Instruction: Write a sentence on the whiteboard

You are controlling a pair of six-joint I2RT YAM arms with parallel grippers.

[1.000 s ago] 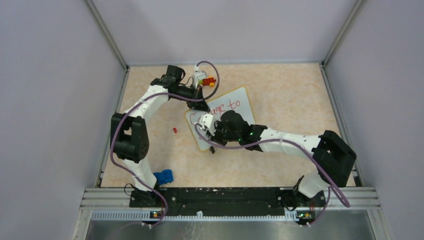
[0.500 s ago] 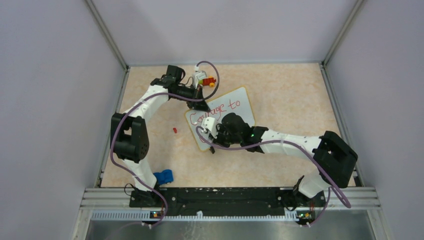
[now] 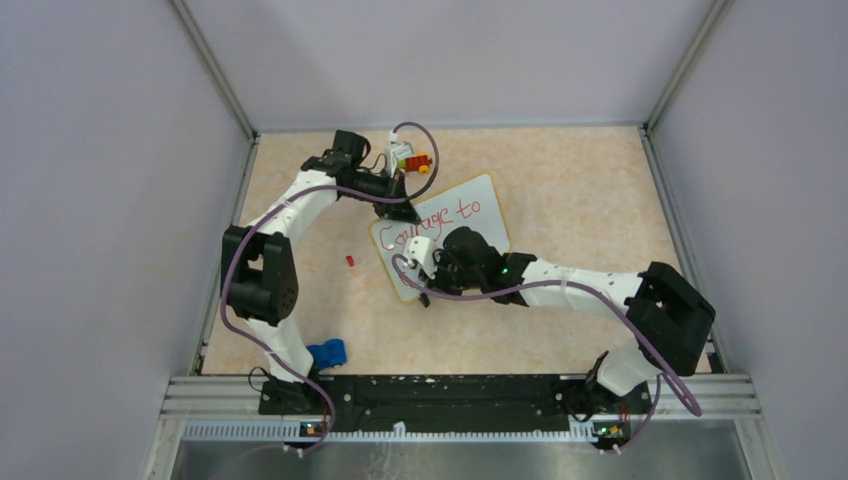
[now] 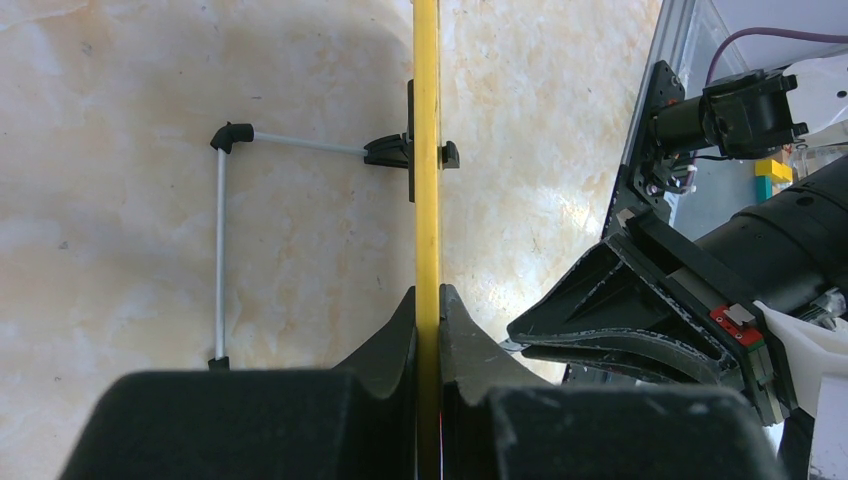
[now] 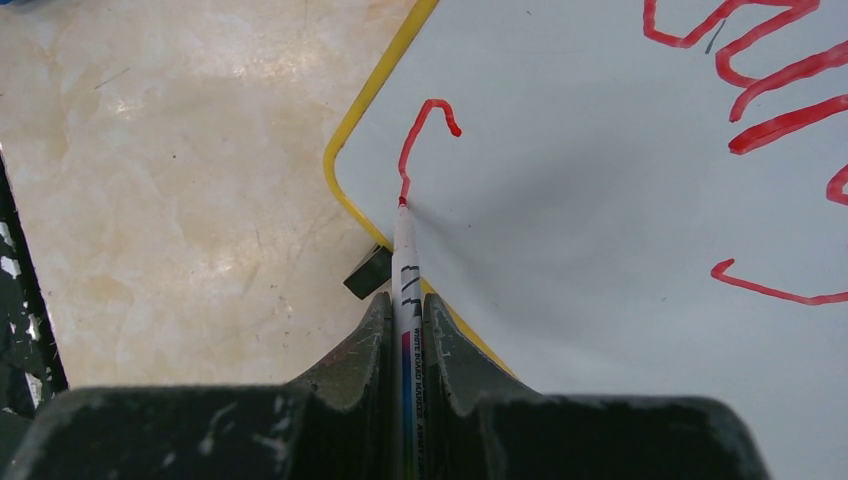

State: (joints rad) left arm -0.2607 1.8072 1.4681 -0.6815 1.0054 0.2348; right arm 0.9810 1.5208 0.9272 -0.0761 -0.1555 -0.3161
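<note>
Pincer check, left side first: the left pincer [image 4: 428, 300] is clamped tight on the yellow rim of the whiteboard [image 4: 427, 100]. We see the board edge-on in that wrist view, running straight away from the jaws. A thin wire stand [image 4: 222, 240] sticks out from one side of the board over the desk [image 4: 120, 120].

From above, the left pincer [image 3: 400, 207] sits at the board's far-left edge. The whiteboard [image 3: 485, 190] is mid-desk with its long axis slanting from near-left up to far-right. The sentence [image 3: 437, 218] reads "Courage to" in red and runs along that same slant.

Over on the right, the right pincer [image 5: 405, 305] is squeezed shut on a marker [image 5: 404, 265]. The marker points straight out of the jaws, and its red tip touches the whiteboard [image 5: 600, 200] just inside a rounded corner, at the end of a small red hook stroke [image 5: 425, 125]. We can't tell what letter that is.
</note>
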